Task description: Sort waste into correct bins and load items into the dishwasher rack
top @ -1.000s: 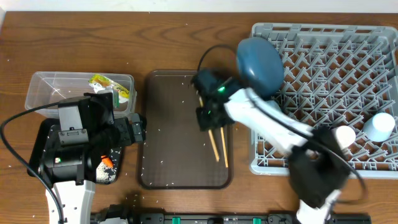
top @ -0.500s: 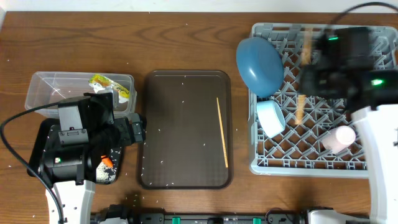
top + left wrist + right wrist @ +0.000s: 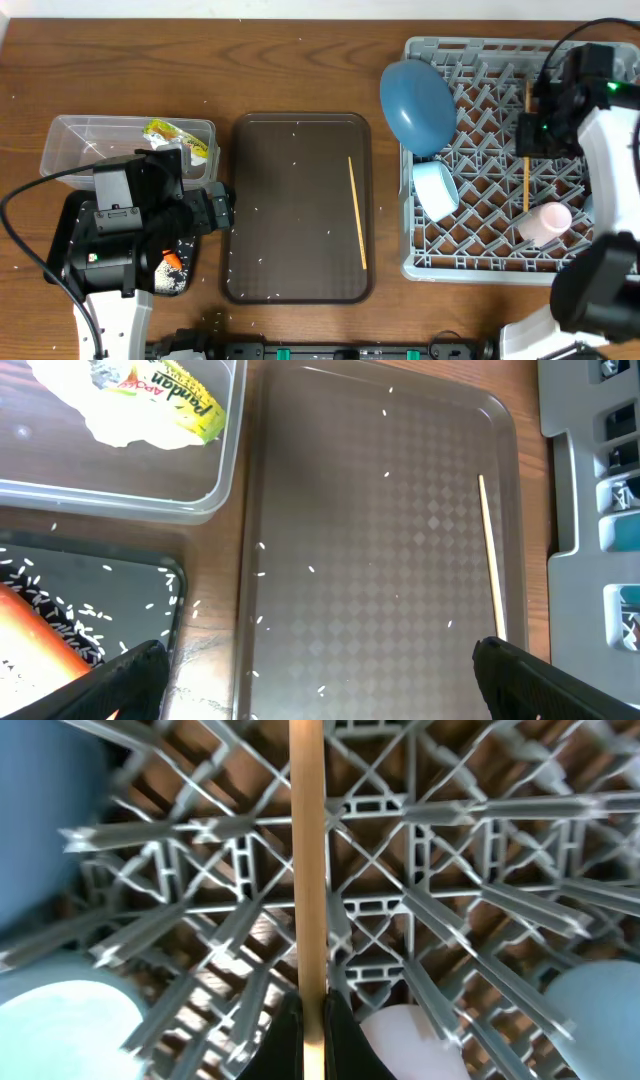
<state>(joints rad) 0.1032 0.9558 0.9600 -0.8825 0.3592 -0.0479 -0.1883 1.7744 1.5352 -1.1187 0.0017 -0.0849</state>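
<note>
My right gripper (image 3: 533, 135) is shut on one wooden chopstick (image 3: 526, 185) and holds it over the right part of the grey dishwasher rack (image 3: 480, 262). In the right wrist view the chopstick (image 3: 308, 870) runs straight up from the shut jaws (image 3: 312, 1030). The second chopstick (image 3: 357, 212) lies on the brown tray. In the rack are the blue plate (image 3: 415, 105), a pale bowl (image 3: 437, 188) and the pink cup (image 3: 545, 222). My left gripper (image 3: 320, 690) is open and empty over the brown tray's left edge.
The brown serving tray (image 3: 290, 200) carries scattered rice grains. The clear tub (image 3: 80, 135) holds the yellow-green packet (image 3: 178, 140) and white wrapper. The black tray (image 3: 70, 235) holds the carrot (image 3: 172, 261) and rice. The left arm covers much of the black tray.
My right gripper has lifted one chopstick off the brown tray and carried it right, over the rack. One chopstick stays on the tray. The left arm has not moved.
</note>
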